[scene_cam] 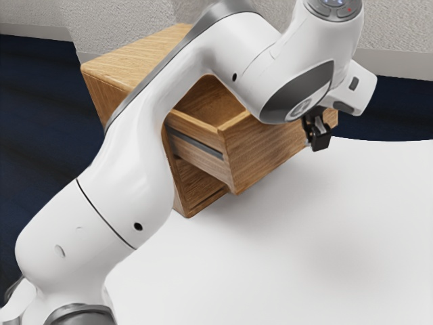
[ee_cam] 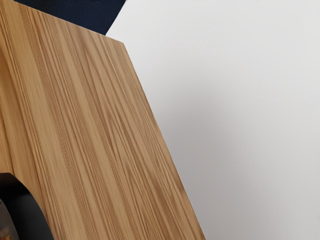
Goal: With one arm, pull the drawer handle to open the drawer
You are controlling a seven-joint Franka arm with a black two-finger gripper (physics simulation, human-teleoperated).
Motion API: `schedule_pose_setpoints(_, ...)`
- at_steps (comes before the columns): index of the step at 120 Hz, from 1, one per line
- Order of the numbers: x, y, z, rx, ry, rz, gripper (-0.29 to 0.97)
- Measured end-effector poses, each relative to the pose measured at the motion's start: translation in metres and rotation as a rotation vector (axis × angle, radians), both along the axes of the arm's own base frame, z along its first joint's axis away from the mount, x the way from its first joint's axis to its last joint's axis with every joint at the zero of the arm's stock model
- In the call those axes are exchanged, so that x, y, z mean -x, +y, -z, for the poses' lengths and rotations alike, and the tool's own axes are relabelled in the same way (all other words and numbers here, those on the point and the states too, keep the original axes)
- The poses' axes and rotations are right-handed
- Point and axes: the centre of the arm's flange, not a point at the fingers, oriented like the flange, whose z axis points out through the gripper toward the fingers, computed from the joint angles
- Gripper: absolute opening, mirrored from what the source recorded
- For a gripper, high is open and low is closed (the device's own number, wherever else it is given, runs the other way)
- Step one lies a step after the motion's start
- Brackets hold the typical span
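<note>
A light wooden cabinet [scene_cam: 135, 64] stands at the back of the white table [scene_cam: 318, 237]. Its upper drawer [scene_cam: 203, 112] is pulled well out toward the exterior view's right, and a grey slide rail [scene_cam: 196, 145] shows along its side. My black gripper [scene_cam: 318, 137] hangs in front of the drawer front [scene_cam: 277, 152], near its far upper end. My hand hides the handle. In the wrist view the grained drawer front [ee_cam: 90, 140] is very close, with a dark curved shape [ee_cam: 20, 215] at its edge.
The white table [ee_cam: 240, 100] stretches in front of the drawer. Dark blue floor [scene_cam: 40, 101] lies behind and beside the cabinet. My white arm [scene_cam: 135, 189] crosses in front of the cabinet's left side.
</note>
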Motion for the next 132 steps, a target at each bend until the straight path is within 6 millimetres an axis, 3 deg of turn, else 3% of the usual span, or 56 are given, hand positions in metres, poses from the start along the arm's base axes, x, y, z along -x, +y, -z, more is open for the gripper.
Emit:
schedule_pose_setpoints(29, 0.004, -0.013, 0.0, 0.002, 0.001, 0.015, 0.56)
schedule_pose_setpoints(45, 0.01, -0.014, -0.011, 0.014, -0.009, 0.018, 0.34)
schedule_pose_setpoints(53, 0.013, -0.014, -0.018, 0.018, -0.017, 0.019, 0.3)
schedule_pose_setpoints(86, 0.016, -0.014, -0.023, 0.021, -0.023, 0.018, 0.51)
schedule_pose_setpoints(105, 0.028, -0.019, -0.041, 0.019, -0.034, 0.03, 0.62)
schedule_pose_setpoints(114, 0.057, -0.021, -0.075, 0.012, -0.047, 0.043, 0.64)
schedule_pose_setpoints(120, 0.107, -0.009, -0.121, 0.039, -0.047, 0.051, 0.65)
schedule_pose_setpoints(126, 0.173, 0.042, -0.173, 0.126, -0.047, 0.001, 0.66)
schedule_pose_setpoints(132, 0.218, 0.095, -0.19, 0.217, 0.002, -0.08, 0.66)
